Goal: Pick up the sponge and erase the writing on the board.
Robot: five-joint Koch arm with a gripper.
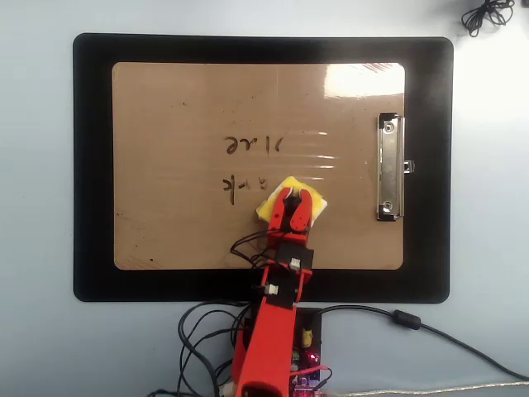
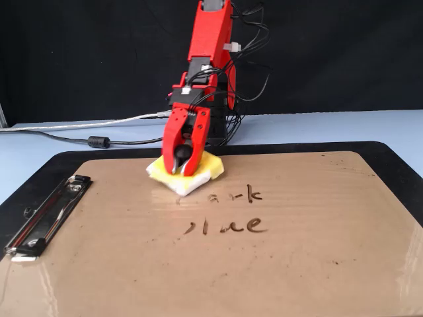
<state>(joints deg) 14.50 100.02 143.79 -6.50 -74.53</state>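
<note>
Two lines of writing [image 2: 228, 211] remain on the board [image 1: 165, 124]; claw [image 2: 178, 166] clamped on sponge [image 2: 201, 173] beside them, uneven pressure risks smearing rather than erasing

Yellow sponge [image 2: 187, 176] flat on tan board [image 2: 297, 264], beside partly smeared writing [image 2: 228, 211].

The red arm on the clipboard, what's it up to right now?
The arm's end effector is clamped on the yellow sponge and presses it flat on the tan board, beside the near end of the writing. The first letters of the upper word look rubbed away; the rest of both lines is readable. The board lies on a black mat, with its metal clip off to one side.
</note>
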